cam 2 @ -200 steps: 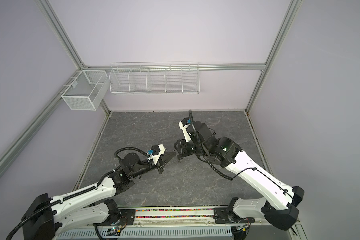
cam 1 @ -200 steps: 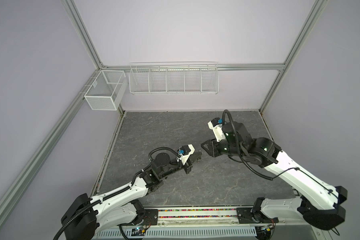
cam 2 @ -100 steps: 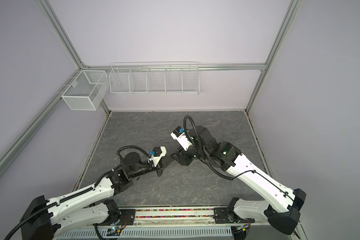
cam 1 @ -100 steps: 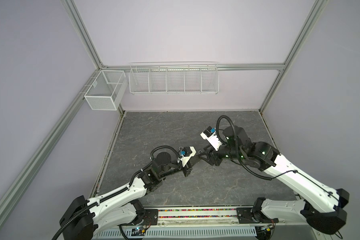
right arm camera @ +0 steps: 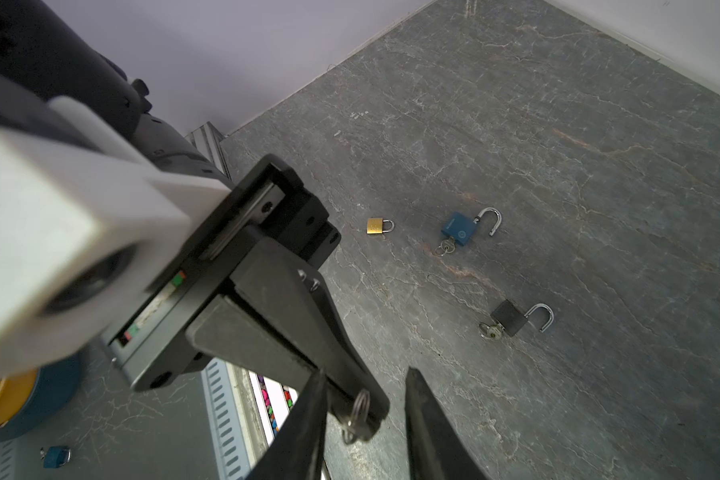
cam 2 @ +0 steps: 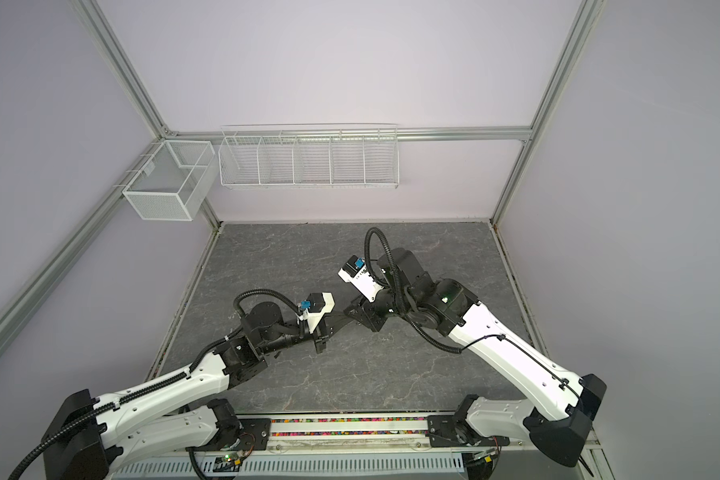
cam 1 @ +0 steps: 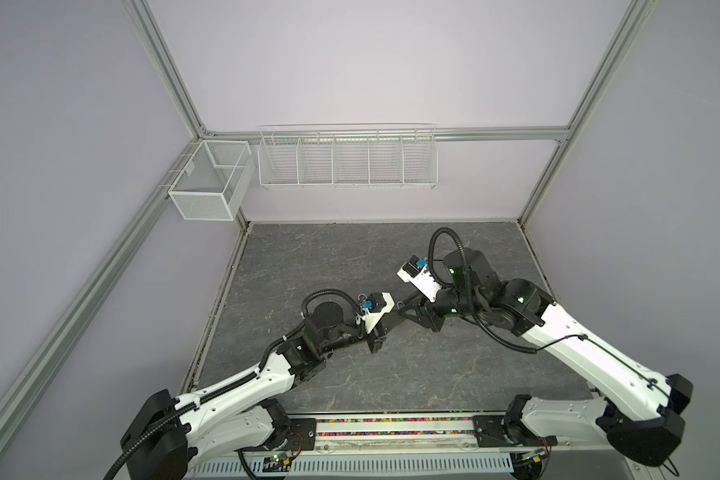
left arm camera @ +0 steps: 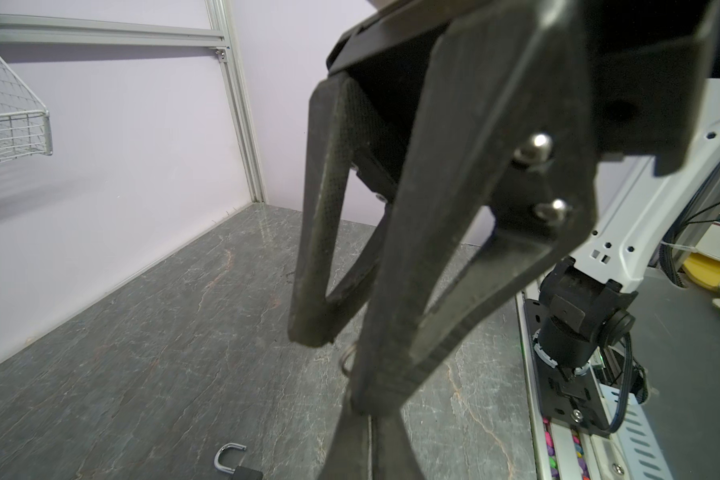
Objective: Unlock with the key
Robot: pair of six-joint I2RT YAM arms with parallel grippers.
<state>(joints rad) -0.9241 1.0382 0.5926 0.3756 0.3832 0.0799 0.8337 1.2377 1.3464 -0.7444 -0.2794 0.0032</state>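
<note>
Hanging key (right arm camera: 355, 428) sits between right pincer (right arm camera: 364, 374) tips.

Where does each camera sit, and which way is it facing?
Both top views: high over the front edge, looking down at the table; both arms show.
Left wrist: on the left arm, looking past its shut left gripper at the right gripper.
Right wrist: on the right arm, looking between its open fingers at the key ring.
Shared: both wrist views show the key ring and open black padlock.
</note>
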